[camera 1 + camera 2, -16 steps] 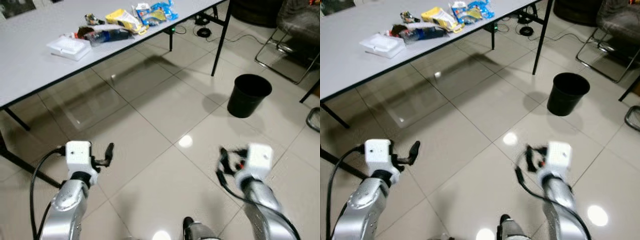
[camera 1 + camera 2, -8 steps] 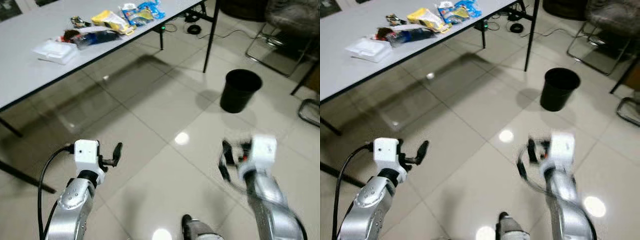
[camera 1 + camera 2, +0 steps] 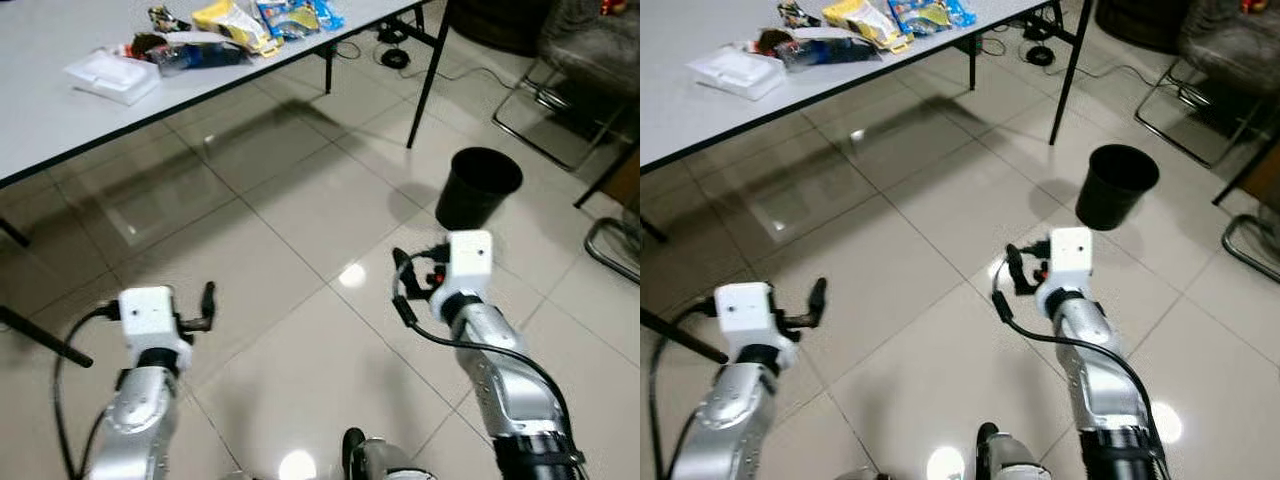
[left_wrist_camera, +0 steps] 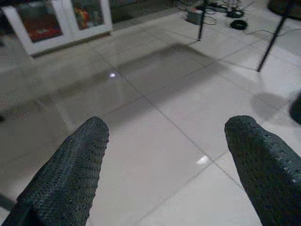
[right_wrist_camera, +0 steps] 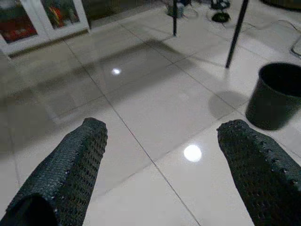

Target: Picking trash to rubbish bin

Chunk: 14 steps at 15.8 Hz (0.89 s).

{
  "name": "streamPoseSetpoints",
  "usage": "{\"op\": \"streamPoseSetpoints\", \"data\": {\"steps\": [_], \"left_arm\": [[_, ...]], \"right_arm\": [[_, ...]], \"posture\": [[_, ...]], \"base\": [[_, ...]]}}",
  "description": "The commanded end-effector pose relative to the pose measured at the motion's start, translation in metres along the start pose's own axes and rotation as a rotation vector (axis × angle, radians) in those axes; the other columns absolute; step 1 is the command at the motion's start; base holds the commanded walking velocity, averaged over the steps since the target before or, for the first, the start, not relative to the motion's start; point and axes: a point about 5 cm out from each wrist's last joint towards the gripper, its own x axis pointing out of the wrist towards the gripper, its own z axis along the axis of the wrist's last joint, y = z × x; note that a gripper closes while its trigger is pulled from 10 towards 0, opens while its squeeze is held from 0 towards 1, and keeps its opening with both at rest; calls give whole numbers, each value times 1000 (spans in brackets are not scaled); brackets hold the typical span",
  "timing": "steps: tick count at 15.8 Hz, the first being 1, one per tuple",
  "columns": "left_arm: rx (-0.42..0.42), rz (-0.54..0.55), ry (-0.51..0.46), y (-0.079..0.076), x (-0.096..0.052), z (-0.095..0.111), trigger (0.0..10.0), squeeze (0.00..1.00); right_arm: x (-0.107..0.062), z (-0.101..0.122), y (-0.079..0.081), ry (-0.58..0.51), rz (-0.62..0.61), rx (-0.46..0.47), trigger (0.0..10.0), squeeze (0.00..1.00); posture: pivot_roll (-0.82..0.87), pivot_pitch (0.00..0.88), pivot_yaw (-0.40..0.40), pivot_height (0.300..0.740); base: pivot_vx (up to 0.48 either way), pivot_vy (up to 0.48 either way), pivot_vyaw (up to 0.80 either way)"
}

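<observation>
We hold our left gripper (image 4: 164,155) and right gripper (image 5: 160,155) over glossy floor tiles (image 3: 300,200), pebbled jaws apart, empty. A round black rubbish bin (image 3: 477,187) stands near the grey counter (image 3: 50,110) carrying crinkled wrappers (image 3: 265,18).

Glossy tiled floor (image 3: 300,230), matt black bin (image 3: 478,188), crinkly shiny wrappers (image 3: 262,18), smooth table (image 3: 40,110).

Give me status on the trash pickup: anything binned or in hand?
Nothing looks done: the wrappers and white container lie on the grey table. Nothing in hand: left gripper and right gripper are open and empty above the floor tiles. The black bin stands on the floor; what it holds can't be made out. All pickups remain.
</observation>
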Motion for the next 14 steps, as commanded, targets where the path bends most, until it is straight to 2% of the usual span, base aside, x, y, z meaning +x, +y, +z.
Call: {"op": "streamPoseSetpoints", "data": {"steps": [1, 6, 8, 11, 14], "left_arm": [[11, -7, 0, 1, 3, 0, 10000, 0], [-9, -14, -53, -6, 22, 12, 10000, 0], [-22, -5, -56, -7, 23, 11, 10000, 0], [-31, 0, -60, -9, 23, 10, 10000, 0], [-48, 29, -63, -7, 22, 8, 10000, 0]], "right_arm": [[0, -3, -2, 0, -15, 3, 10000, 0], [3, 5, 1, -43, 18, -35, 10000, 0], [5, 9, 0, -56, 34, -52, 10000, 0], [7, 11, 1, -56, 46, -59, 10000, 0], [9, 10, 2, -44, 61, -68, 10000, 0]], "posture": [[-33, 166, -1, 740], [-69, 145, -20, 740], [-69, 146, -26, 740], [-67, 148, -43, 740], [-66, 153, -69, 740]], "base": [[0, 0, 0], [0, 0, 0], [0, 0, 0], [0, 0, 510], [0, 0, 0]]}}
